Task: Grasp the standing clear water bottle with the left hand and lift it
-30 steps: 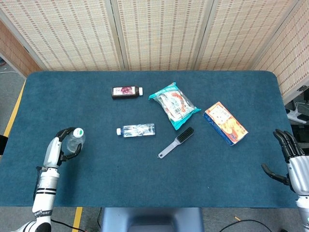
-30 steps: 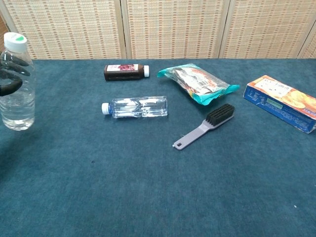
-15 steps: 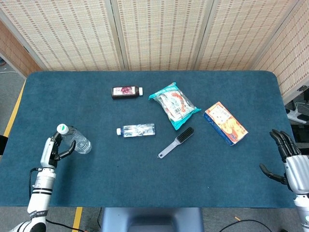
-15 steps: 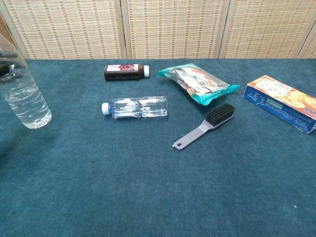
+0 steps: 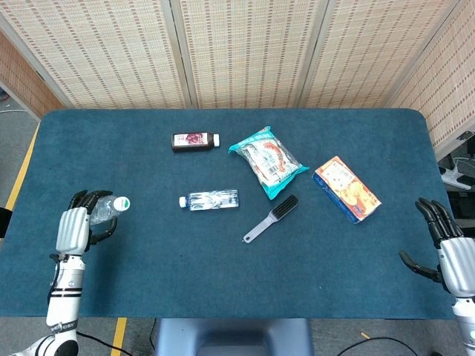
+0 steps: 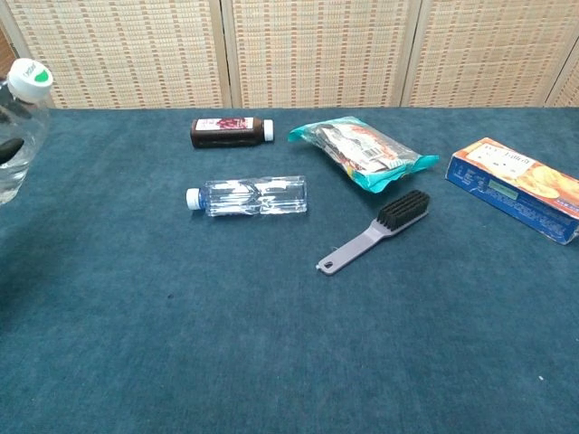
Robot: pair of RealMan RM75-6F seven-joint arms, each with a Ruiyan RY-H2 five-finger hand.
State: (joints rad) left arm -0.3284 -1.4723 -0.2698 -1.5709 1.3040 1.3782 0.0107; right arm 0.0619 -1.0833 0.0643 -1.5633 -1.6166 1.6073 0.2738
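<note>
My left hand (image 5: 74,227) is at the table's left front and grips the clear water bottle (image 5: 106,209), with its fingers curled round the body. The bottle is tilted, its white and green cap (image 5: 122,202) pointing right. In the chest view the bottle (image 6: 16,127) shows at the far left edge, partly cut off, cap (image 6: 32,80) up and to the right, with a dark finger (image 6: 7,149) across it. Whether its base touches the table is hidden. My right hand (image 5: 445,248) hangs open over the table's right edge, holding nothing.
A second clear bottle (image 5: 210,199) lies flat mid-table. Behind it lie a dark bottle (image 5: 195,140) and a teal snack bag (image 5: 269,162). A grey brush (image 5: 271,218) and an orange box (image 5: 346,189) lie to the right.
The bottle in my left hand has swung from leaning left to leaning right, and sits further left and higher in the chest view. The right hand has barely moved.
</note>
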